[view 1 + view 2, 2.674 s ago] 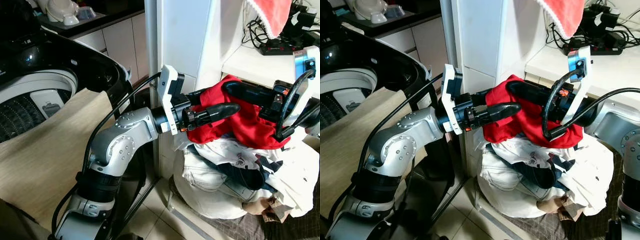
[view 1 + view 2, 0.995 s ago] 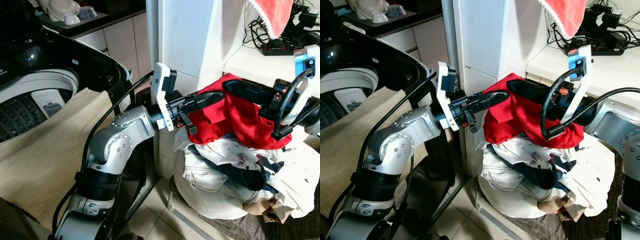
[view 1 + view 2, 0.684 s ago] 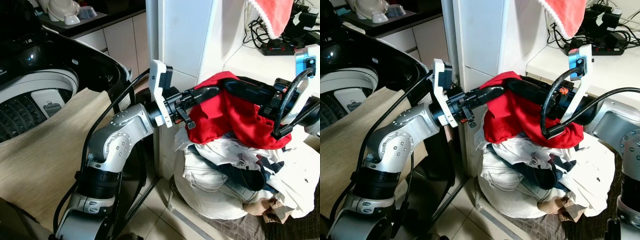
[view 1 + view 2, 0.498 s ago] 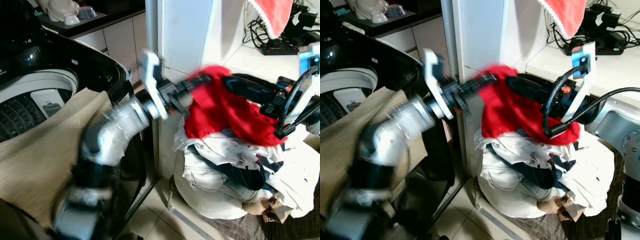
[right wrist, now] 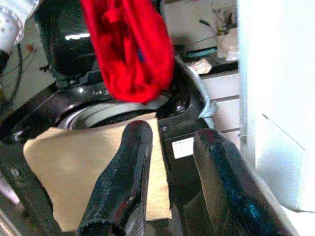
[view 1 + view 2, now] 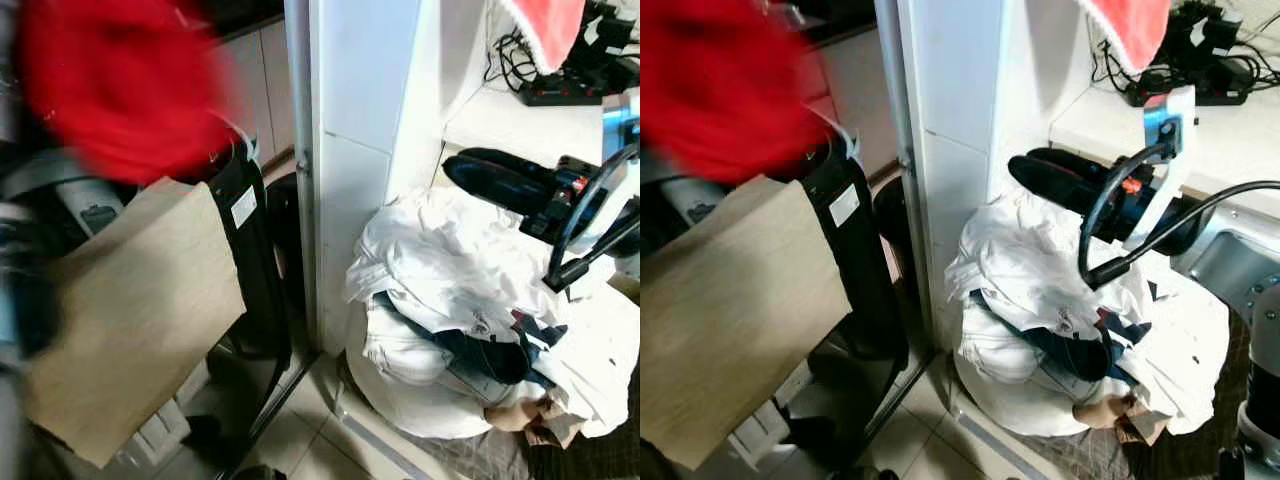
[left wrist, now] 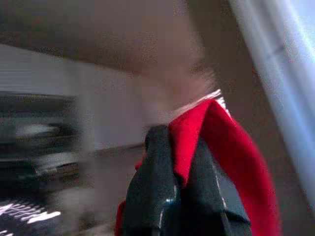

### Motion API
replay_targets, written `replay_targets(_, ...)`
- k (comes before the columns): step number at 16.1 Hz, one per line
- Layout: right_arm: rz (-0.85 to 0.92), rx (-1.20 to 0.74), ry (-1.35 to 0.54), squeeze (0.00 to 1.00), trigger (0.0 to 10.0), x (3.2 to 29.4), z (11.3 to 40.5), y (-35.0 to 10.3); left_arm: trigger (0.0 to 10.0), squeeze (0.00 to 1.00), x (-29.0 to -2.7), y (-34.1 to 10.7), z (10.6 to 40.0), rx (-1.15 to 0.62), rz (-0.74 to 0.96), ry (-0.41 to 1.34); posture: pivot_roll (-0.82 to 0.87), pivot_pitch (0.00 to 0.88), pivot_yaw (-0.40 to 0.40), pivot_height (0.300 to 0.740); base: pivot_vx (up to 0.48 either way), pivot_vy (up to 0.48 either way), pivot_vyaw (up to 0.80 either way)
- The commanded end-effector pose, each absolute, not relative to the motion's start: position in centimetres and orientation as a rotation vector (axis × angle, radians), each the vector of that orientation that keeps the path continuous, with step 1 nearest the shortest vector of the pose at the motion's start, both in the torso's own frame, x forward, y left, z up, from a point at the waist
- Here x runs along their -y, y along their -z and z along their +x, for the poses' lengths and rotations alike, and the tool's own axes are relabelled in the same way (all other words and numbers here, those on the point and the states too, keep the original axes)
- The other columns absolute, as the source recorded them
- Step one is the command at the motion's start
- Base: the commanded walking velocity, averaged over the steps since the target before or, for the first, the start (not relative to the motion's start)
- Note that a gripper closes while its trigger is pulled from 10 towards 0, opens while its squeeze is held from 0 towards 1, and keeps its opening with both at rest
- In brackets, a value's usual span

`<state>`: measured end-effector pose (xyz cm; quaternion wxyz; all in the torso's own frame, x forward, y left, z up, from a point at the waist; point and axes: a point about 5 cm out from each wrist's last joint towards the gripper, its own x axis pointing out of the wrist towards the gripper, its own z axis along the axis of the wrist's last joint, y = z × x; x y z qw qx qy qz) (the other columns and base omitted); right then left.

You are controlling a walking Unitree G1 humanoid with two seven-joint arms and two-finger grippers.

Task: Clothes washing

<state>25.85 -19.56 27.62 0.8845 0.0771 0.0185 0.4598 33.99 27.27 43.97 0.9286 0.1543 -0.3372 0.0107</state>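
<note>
A red garment hangs blurred in the air above the black top-loading washing machine on the left. My left gripper is shut on a fold of that garment. The right wrist view shows the red garment dangling over the drum. On the right, a pile of white clothes and jeans sits on the floor. My right gripper hovers just above the pile, open, with nothing between its fingers.
A tan cardboard sheet leans against the washer's front. A white pillar stands between washer and pile. Behind the pile is a counter with power strips, and a red towel hangs above.
My left arm has swung the red garment off the pile and leftward, up over the washer. The white clothes beneath are uncovered. My right gripper stays by the pile.
</note>
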Motion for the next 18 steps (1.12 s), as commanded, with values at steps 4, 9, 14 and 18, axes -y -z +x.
replay_targets(4, 0.088, -0.096, -1.025, 0.0, 10.0, 16.2, 25.3, -26.1, 10.0, 0.0, -29.5, -30.9, 38.6, -0.006, 0.486, -0.053, -0.14, 0.0, 0.072, 0.74, 0.0, 0.0, 0.0)
replay_targets(9, 0.054, -0.172, -1.092, 0.0, 10.0, 13.9, 23.7, -24.3, 10.0, 1.0, -34.8, -24.6, 36.6, -0.301, 0.419, -0.253, -0.16, 0.0, 0.086, 0.74, 0.0, 0.0, 0.0)
replay_targets(14, 0.022, -0.194, -0.951, 0.0, 10.0, 14.5, 24.9, -23.5, 10.0, 1.0, -34.9, -24.3, 36.5, -0.323, 0.471, -0.199, -0.15, 0.0, 0.075, 0.74, 0.0, 0.0, 0.0)
replay_targets(18, -0.111, -0.314, -0.416, 1.0, 10.0, 19.6, 29.0, -21.5, 10.0, 0.0, -24.7, -23.9, 37.7, -0.078, 0.348, 0.543, -0.15, 0.0, 0.074, 0.74, 0.0, 0.0, 0.0)
